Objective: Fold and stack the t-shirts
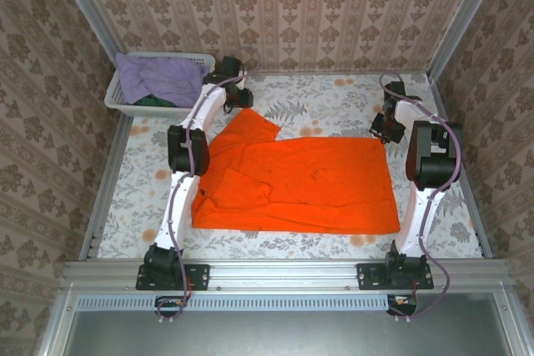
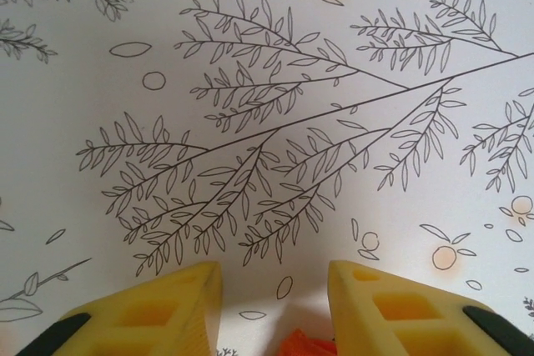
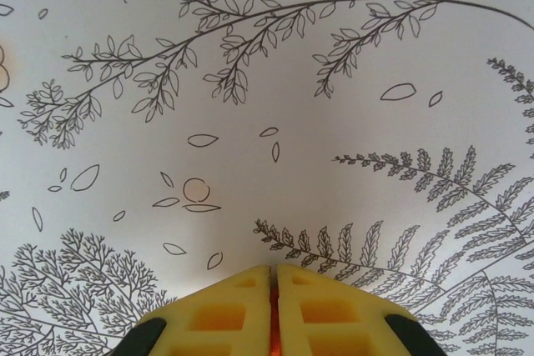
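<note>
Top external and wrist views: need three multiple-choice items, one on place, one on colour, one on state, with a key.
1. Where does the white basket sit?
A) far left corner
B) near right corner
C) on the shirt

2. What colour is the t-shirt spread on the table?
A) lavender
B) dark green
C) orange

3. How does the right hand stand?
A) wide open
B) shut on the t-shirt's edge
C) shut on the basket

Key:
1 A, it stands by the far left wall corner.
2 C, orange cloth covers the table's middle.
3 B, its fingers meet with an orange sliver pinched between them.
</note>
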